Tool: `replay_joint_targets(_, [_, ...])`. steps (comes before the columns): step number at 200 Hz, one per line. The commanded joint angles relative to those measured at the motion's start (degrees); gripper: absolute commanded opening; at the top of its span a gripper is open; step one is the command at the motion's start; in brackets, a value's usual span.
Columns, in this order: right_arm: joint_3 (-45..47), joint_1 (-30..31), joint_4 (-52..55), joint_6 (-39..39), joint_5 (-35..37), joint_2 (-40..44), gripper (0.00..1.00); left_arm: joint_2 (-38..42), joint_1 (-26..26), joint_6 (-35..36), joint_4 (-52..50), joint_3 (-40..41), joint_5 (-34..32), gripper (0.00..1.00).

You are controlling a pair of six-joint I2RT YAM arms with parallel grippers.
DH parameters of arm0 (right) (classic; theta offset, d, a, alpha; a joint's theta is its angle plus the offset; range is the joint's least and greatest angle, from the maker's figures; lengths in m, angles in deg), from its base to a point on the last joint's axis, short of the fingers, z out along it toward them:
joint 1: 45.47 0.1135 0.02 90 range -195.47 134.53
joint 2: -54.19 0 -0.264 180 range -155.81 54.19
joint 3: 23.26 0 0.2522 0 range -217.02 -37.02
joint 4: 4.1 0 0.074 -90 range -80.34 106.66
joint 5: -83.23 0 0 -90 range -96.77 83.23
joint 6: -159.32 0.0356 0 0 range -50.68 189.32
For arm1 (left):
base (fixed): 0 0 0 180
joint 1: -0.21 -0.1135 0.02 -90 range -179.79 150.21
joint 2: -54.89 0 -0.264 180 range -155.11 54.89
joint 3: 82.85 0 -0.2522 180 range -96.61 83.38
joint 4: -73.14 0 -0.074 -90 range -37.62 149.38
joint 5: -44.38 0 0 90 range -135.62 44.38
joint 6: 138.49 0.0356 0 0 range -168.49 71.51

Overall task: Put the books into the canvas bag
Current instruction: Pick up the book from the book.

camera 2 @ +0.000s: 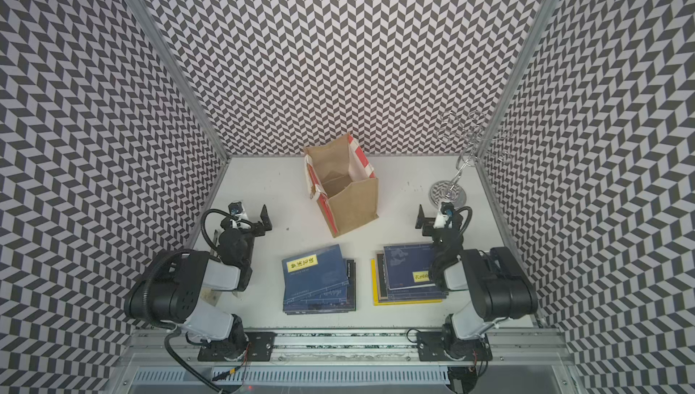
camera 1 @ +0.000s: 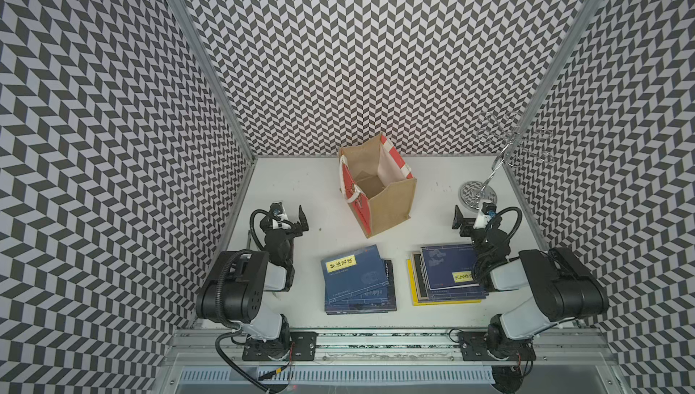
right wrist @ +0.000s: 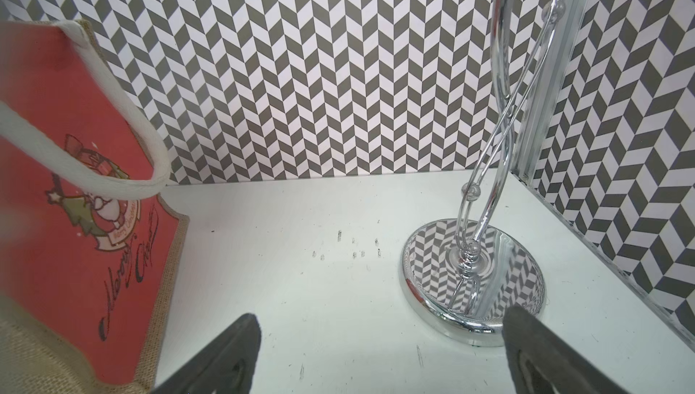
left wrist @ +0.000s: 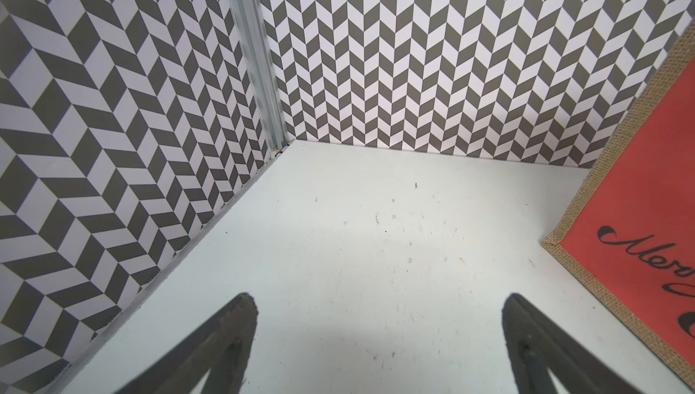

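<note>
The canvas bag (camera 1: 391,204) (camera 2: 355,204) stands upright and open mid-table, with tan sides, red faces and nothing visible inside. Its red face shows in the left wrist view (left wrist: 639,204) and, with a white handle, in the right wrist view (right wrist: 56,185). Two stacks of books lie flat near the front edge. The left stack (camera 1: 357,279) (camera 2: 317,279) is navy with a yellow label. The right stack (camera 1: 447,275) (camera 2: 408,275) has a navy book on top and a yellow one at the bottom. My left gripper (camera 1: 295,223) (left wrist: 380,300) hovers open left of the bag. My right gripper (camera 1: 464,221) (right wrist: 381,315) hovers open to its right. Both are empty.
A chrome wire stand (camera 1: 477,193) (camera 2: 447,193) (right wrist: 474,279) with a round mirrored base rises at the back right, just beyond my right gripper. Chevron-patterned walls close in the left, back and right sides. An aluminium rail (camera 1: 376,339) carrying both arm bases runs along the front.
</note>
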Motion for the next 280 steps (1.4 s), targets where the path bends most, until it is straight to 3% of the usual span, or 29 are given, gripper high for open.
replay_joint_targets(1, [0.6, -0.2, -2.3, -0.8, -0.7, 0.0, 0.99, 0.2, -0.2, 0.2, 0.2, -0.5, 0.7, 0.99])
replay_joint_targets(249, [1.2, -0.1, -3.9, -3.1, -5.1, 0.3, 0.99, 0.4, -0.5, 0.3, 0.6, -0.6, 1.9, 1.0])
replay_joint_targets(280, [1.3, -0.2, -4.0, -3.1, -5.1, 0.3, 1.0, 2.5, -0.3, 0.3, -9.8, -5.0, 1.2, 0.99])
